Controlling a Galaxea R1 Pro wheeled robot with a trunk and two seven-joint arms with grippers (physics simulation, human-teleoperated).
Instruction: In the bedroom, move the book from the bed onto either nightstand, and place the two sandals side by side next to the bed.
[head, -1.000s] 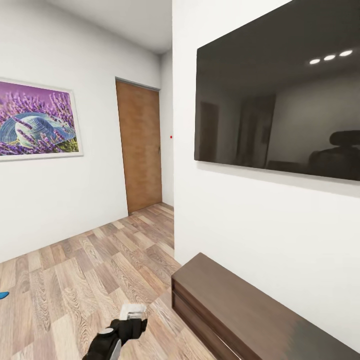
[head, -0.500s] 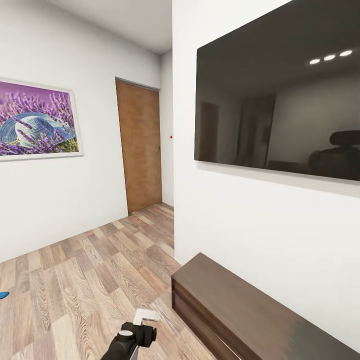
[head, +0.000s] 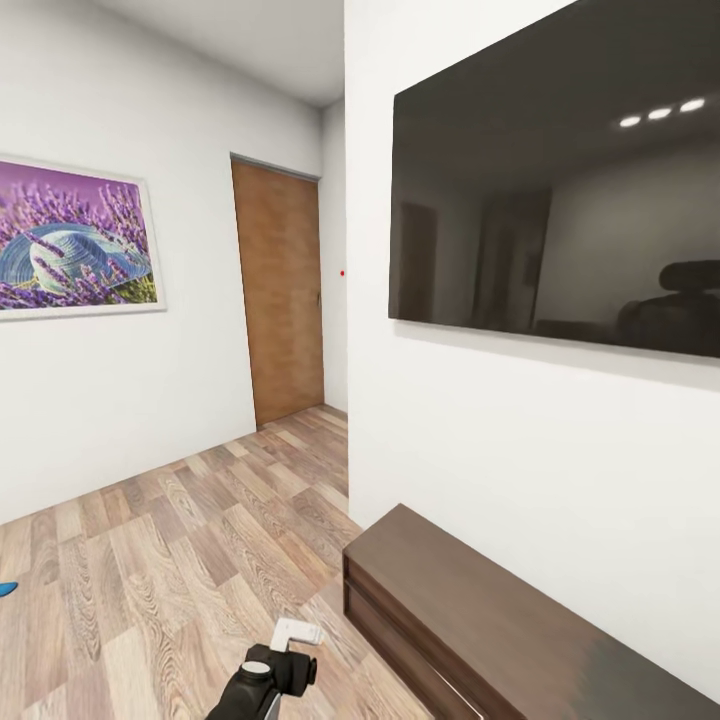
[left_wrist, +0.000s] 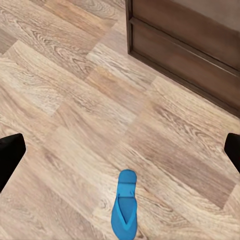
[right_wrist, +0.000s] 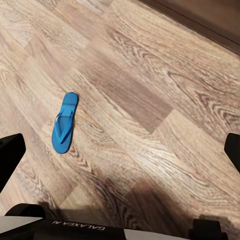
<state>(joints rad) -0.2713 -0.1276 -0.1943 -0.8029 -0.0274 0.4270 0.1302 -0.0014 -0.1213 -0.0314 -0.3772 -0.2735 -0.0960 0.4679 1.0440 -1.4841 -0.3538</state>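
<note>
A blue sandal (left_wrist: 124, 206) lies flat on the plank floor (left_wrist: 75, 100) straight below the left end effector (left_wrist: 120, 150), which hangs released; its long axis runs square to the line between the fingers. The left arm looks nearer.

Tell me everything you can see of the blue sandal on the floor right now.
The sandal is a bright blue flat flip-flop with a matching blue toe strap, looking like smooth foam or rubber. It lies flat and sole-down, strap up, on the brown plank floor, alone, with nothing touching it but the boards. A dark wooden cabinet stands well apart from it. The right wrist view shows a sandal lying the same way, in front of the robot's shadow. Both grippers are open and clear of it.
</note>
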